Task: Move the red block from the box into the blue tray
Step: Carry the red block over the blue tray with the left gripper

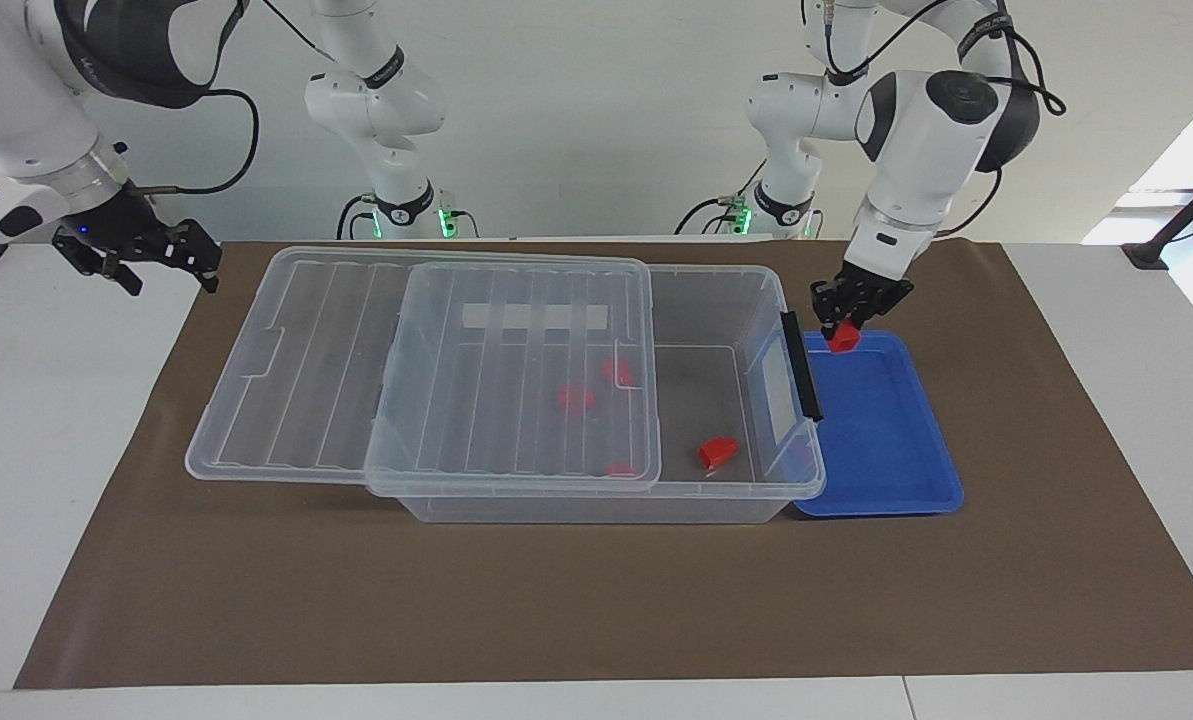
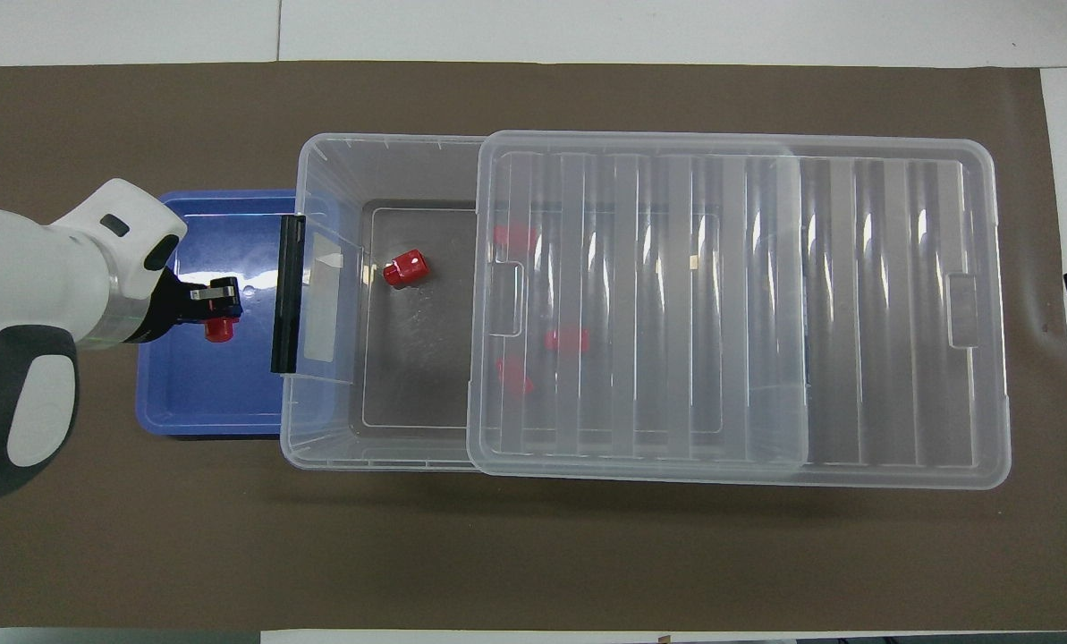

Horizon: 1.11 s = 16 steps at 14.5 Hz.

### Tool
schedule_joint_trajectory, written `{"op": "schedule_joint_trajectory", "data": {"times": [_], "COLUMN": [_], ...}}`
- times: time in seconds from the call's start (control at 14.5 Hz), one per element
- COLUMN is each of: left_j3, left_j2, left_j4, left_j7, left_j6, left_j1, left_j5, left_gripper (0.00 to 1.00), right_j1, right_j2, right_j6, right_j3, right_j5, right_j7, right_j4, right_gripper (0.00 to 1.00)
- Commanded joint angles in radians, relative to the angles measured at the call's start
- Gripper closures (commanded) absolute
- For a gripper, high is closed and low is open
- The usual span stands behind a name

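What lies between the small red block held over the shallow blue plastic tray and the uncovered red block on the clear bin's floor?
The clear plastic bin's end wall with its black latch, clearest in the overhead view.

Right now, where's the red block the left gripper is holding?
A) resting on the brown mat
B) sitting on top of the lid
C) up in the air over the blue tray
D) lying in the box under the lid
C: the left gripper is shut on the red block, and the facing view shows it hanging over the blue tray, not yet set down.
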Motion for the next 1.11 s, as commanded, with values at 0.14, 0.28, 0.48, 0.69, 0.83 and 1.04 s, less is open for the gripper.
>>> {"op": "schedule_joint_trajectory", "data": {"times": [0.14, 0.28, 0.48, 0.69, 0.83, 1.04], "left_j3": [-0.009, -0.009, -0.009, -0.009, -0.009, -0.009], "left_j2": [0.036, 0.083, 0.175, 0.25, 0.277, 0.292], "left_j4": [-0.074, -0.105, -0.122, -0.139, -0.142, -0.144], "left_j7": [0.109, 0.125, 0.129, 0.128, 0.128, 0.126], "left_j6": [0.134, 0.222, 0.319, 0.431, 0.458, 0.46], "left_j1": [0.096, 0.11, 0.115, 0.115, 0.116, 0.11], "left_j5": [0.009, 0.009, 0.009, 0.009, 0.009, 0.009], "left_gripper": [1.0, 1.0, 1.0, 1.0, 1.0, 1.0], "right_j1": [-0.005, -0.005, -0.007, -0.007, -0.007, -0.005], "right_j2": [-0.036, -0.036, -0.034, -0.036, -0.039, -0.04], "right_j6": [0.083, 0.116, 0.145, 0.197, 0.24, 0.248], "right_j3": [-0.064, -0.078, -0.099, -0.096, -0.093, -0.057], "right_j5": [-0.007, -0.01, -0.01, -0.01, -0.01, -0.01], "right_j7": [-0.119, -0.133, -0.132, -0.124, -0.122, -0.054], "right_j4": [-0.1, -0.139, -0.195, -0.255, -0.297, -0.312], "right_gripper": [0.32, 0.62, 1.0, 1.0, 1.0, 1.0]}}
